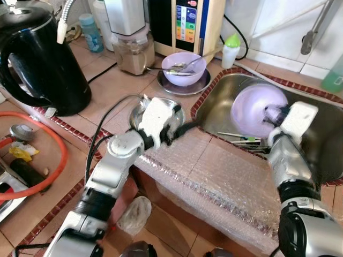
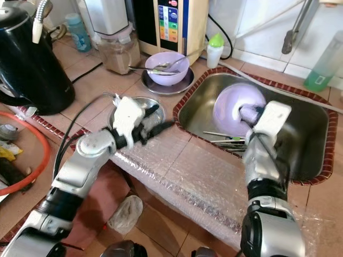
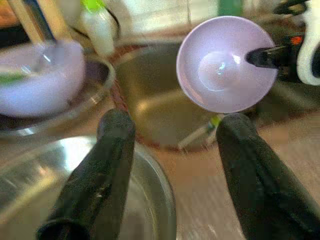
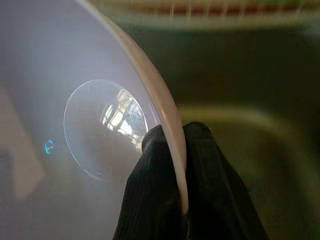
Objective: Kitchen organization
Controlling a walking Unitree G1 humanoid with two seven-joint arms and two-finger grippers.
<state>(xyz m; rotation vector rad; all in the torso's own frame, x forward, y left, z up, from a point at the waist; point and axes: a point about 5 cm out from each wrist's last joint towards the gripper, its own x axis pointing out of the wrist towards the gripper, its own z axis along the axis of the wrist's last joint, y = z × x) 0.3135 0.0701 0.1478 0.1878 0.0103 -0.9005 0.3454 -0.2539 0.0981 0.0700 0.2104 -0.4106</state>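
Lilac bowl (image 1: pixel 252 110) tilts on edge over the steel sink (image 1: pixel 321 144), its rim pinched by the right gripper (image 4: pixel 172 150); left gripper (image 3: pixel 170 165) hovers wide apart, empty, above a steel plate (image 3: pixel 150 200), cutlery below half-hidden.

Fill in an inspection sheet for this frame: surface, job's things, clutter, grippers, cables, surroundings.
Surface: tiled counter, its front edge covered in bubble wrap, with a steel sink set in.
Job's things: lilac bowl held tilted over the sink; second lilac bowl with a spoon on a plate; steel dish by the sink.
Clutter: utensils in the sink; green-capped bottle.
Grippers: right gripper pinches the held bowl's rim; left gripper is open above the steel dish.
Cables: black cable along the left arm; orange hose.
Surroundings: black kettle, blender, white tiled wall.
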